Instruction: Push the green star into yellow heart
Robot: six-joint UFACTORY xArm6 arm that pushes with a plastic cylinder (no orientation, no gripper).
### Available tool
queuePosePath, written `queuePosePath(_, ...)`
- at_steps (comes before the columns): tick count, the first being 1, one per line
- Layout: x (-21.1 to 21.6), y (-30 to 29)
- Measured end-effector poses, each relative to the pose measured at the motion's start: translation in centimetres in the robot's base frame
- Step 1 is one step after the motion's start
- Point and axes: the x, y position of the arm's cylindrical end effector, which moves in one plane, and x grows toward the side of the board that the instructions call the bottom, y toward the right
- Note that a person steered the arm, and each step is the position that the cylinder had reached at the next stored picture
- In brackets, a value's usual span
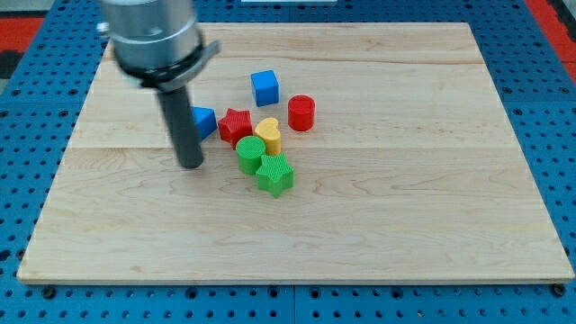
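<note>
Resting on the wooden board (432, 207) at the view's left, my tip (191, 165) is a bare rod with no jaws to open or close. Just behind it a blue block (205, 121) is partly hidden. Rightward come the red star (236, 125), green cylinder (250, 155), yellow heart (268, 135) and green star (275, 175), which touches the cylinder below the heart; no long axis is discernible. Further right sit a blue cube (265, 87) and red cylinder (301, 113).

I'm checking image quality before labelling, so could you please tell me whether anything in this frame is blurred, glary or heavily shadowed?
Camera view: lighting is even and soft, with no strong glare on the wooden board; the arm's grey upper housing and my tip look blurred, while the green star, yellow heart and other blocks are fairly sharp; shadows are faint, just beneath the blocks.
</note>
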Motion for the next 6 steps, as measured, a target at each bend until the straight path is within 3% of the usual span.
queuePosePath(1,7.2,6.4)
queuePosePath(3,4.8,7.0)
queuePosePath(4,4.6,10.8)
queuePosePath(6,-1.1,12.6)
